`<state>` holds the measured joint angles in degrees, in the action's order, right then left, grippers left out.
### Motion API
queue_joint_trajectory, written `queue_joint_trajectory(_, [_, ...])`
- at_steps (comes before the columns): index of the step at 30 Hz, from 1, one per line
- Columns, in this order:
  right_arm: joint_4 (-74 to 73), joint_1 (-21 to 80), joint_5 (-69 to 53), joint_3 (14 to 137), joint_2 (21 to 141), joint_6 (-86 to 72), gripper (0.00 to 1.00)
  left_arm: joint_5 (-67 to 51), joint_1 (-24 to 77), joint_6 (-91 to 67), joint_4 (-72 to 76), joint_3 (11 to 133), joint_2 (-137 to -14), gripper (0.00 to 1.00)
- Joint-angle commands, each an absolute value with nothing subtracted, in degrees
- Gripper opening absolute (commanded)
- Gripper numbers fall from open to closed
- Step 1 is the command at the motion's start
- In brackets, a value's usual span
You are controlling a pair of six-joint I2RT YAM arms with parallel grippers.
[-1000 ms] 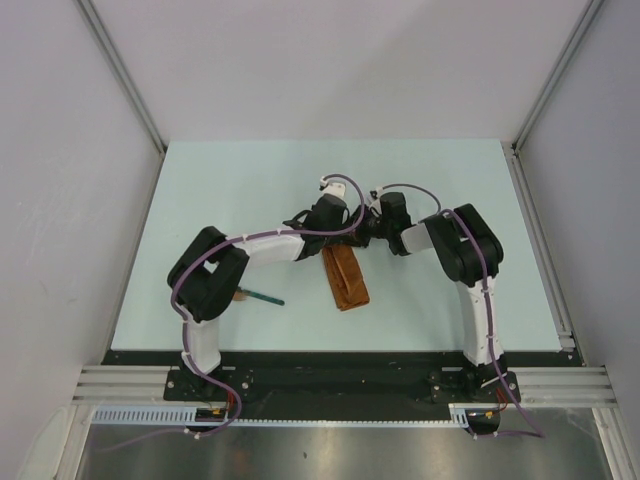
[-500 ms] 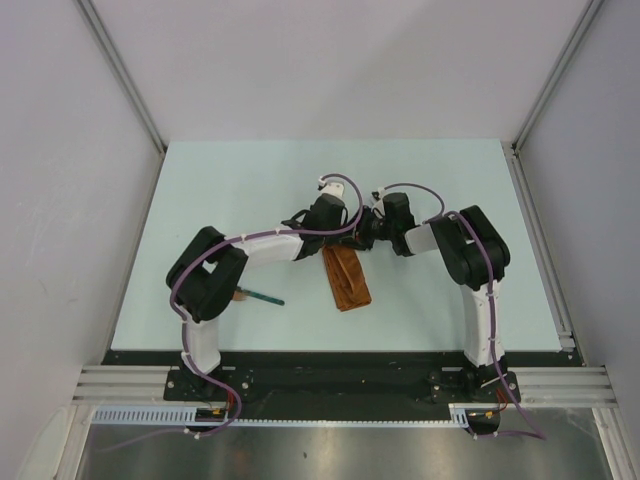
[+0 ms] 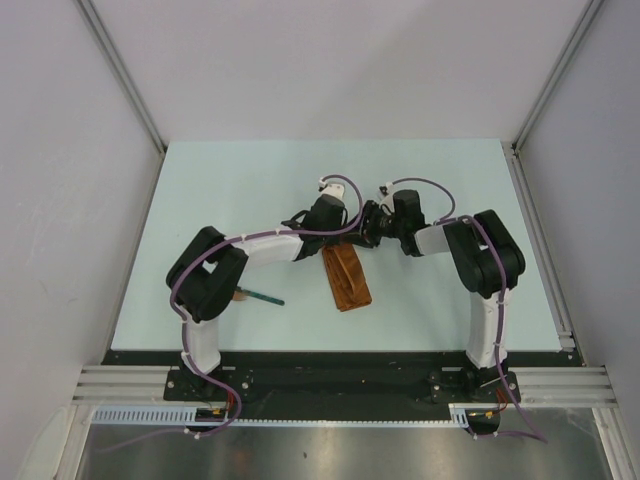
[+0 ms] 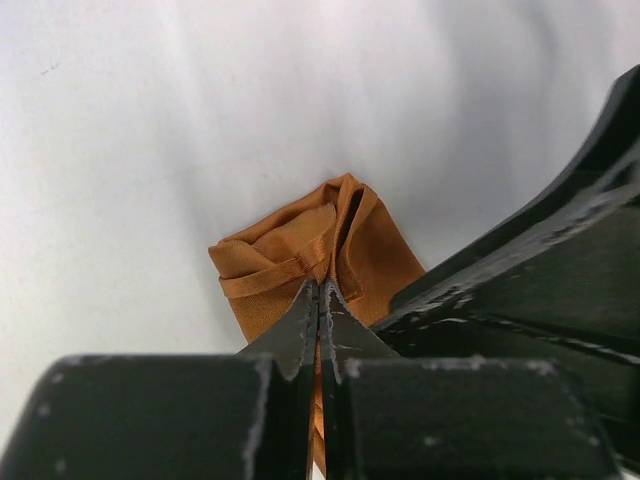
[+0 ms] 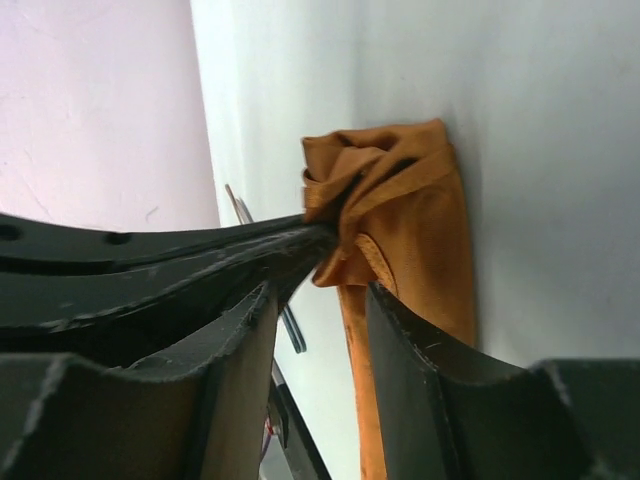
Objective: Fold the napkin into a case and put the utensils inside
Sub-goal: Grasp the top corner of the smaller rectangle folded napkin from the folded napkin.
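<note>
While lying slantwise in the middle of the table (image 3: 230, 190), near end toward the near edge, bunched and raised at far end of case (image 3: 346, 280). Pinched there by left gripper (image 4: 320, 300), jaws fully shut on a cloth fold. Flanked from the opposite side by right gripper (image 5: 320, 280), jaws partly apart, cloth between them but not clamped. Teal-handled utensil (image 3: 262, 296) left of case, well apart, beside elbow of left arm (image 3: 205, 275), toward near edge.
</note>
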<state>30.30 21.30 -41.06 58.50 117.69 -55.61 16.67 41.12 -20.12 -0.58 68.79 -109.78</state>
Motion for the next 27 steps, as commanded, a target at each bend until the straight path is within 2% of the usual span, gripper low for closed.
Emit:
queue_joint_trajectory(1, [31.73, 20.13, -42.27, 57.04, 113.99, -54.23, 0.46, 15.38, 41.31, -21.18, -0.26, 68.29, -107.84, 0.00])
queue_joint_trajectory(4, [31.90, 19.69, -42.19, 57.39, 114.96, -54.40, 0.40, 15.47, 41.31, -21.18, -0.26, 68.29, -107.67, 0.00])
queue_joint_trajectory(5, [32.51, 19.60, -42.19, 57.48, 116.01, -54.93, 0.36, 15.47, 41.31, -21.27, -0.26, 68.20, -107.58, 0.00])
queue_joint_trajectory(6, [33.13, 19.51, -42.10, 57.57, 116.62, -55.37, 0.23, 15.47, 41.31, -21.27, -0.26, 68.29, -107.49, 0.00])
queue_joint_trajectory(7, [34.44, 19.42, -42.10, 57.83, 117.41, -55.46, 0.17, 15.47, 41.22, -21.18, -0.26, 68.20, -107.40, 0.00])
queue_joint_trajectory(9, [35.59, 19.51, -42.27, 58.53, 119.87, -56.68, 0.08, 15.56, 41.22, -21.18, -0.26, 68.29, -107.40, 0.00])
queue_joint_trajectory(11, [37.96, 19.95, -43.24, 59.59, 122.33, -58.26, 0.03, 15.21, 41.22, -21.18, -0.26, 68.12, -107.40, 0.00])
queue_joint_trajectory(14, [38.67, 21.00, -43.07, 61.26, 124.18, -58.45, 0.00, 15.03, 41.22, -21.18, -0.18, 68.03, -107.40, 0.00])
queue_joint_trajectory(27, [39.11, 22.67, -42.45, 64.59, 126.99, -59.59, 0.00, 14.59, 41.22, -21.44, 1.31, 67.76, -107.40, 0.00])
